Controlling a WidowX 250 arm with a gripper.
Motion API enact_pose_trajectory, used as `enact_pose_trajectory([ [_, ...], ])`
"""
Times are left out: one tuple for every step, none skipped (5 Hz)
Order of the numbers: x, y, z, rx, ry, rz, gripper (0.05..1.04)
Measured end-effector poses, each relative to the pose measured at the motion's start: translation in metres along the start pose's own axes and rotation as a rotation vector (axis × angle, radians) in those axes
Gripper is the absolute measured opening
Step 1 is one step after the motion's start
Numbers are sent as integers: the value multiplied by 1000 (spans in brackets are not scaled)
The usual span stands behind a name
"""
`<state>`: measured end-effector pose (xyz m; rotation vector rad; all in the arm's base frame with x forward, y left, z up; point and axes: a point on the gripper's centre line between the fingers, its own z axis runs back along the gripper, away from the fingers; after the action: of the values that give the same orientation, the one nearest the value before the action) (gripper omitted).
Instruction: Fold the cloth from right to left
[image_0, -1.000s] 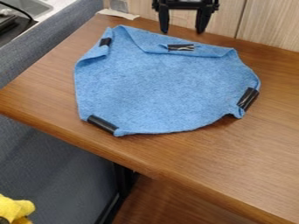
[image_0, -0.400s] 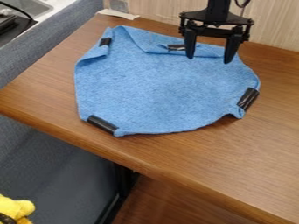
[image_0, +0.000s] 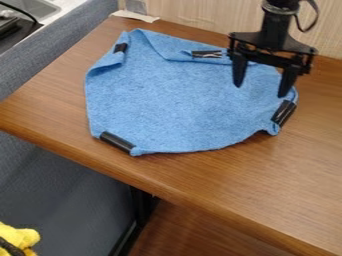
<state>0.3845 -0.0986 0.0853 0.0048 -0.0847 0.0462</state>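
Observation:
The black gripper (image_0: 261, 92) hangs over the right part of the blue cloth (image_0: 174, 102), its two fingers spread apart with nothing between them. Its right finger is just above the black clip (image_0: 284, 113) on the cloth's right edge. The cloth lies mostly flat on the wooden table, with its top edge and upper left edge turned over. Other black clips sit at the top edge (image_0: 206, 54), the upper left (image_0: 120, 48) and the lower left corner (image_0: 117, 142). Whether the fingertips touch the cloth I cannot tell.
The wooden table (image_0: 220, 175) has its front edge running from left to lower right. A pale wall (image_0: 194, 15) stands behind it, a grey padded surface (image_0: 53, 45) along the left. A yellow object (image_0: 19, 237) is at the bottom left.
The gripper has come down from the top edge and moved rightward and toward the camera, over the cloth's right side. The cloth has not moved.

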Motion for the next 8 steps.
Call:
enact_pose_trajectory([
  [-6,-17,-5,-38,-5,-55,1001],
  [-10,-30,-4,-49,-3,-108,1001],
  [-13,-38,-11,-40,1,-142,1001],
  [-13,-40,-19,-34,15,-142,1001],
  [-14,-39,-26,-21,30,-140,1001],
  [-13,-35,-31,-3,35,-128,1001],
  [-11,-32,-36,1,46,-123,952],
  [-10,-31,-37,9,43,-120,676],
])
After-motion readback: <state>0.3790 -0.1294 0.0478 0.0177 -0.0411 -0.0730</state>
